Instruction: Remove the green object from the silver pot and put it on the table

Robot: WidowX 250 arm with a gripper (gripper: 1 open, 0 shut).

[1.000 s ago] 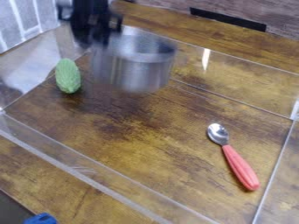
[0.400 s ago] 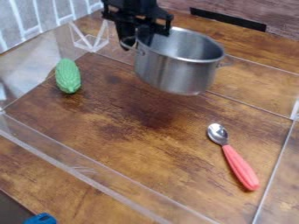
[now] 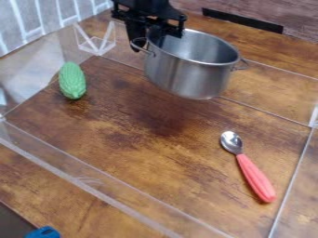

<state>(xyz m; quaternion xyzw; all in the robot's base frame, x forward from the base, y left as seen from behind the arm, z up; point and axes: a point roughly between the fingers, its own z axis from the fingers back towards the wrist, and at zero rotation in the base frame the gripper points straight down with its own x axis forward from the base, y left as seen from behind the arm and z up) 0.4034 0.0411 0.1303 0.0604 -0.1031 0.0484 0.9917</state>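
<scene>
In the camera view, your hand (image 3: 147,39) grips the far-left rim of the silver pot (image 3: 191,65), which is tilted and looks raised off the desk (image 3: 149,139). The green object (image 3: 72,81) lies on the desk at left, well apart from the pot.

One silver pot (image 3: 191,63) is present, with two side handles visible, one on its right and one on its left by the gripper. One green object (image 3: 72,81) is counted. One spoon (image 3: 248,165) is counted, having one red handle and one metal bowl. One tool (image 3: 147,39) is in view, on one arm. One wooden surface (image 3: 149,139) carries the items. One small blue item (image 3: 44,232) shows at the bottom edge; its kind cannot be told.
</scene>
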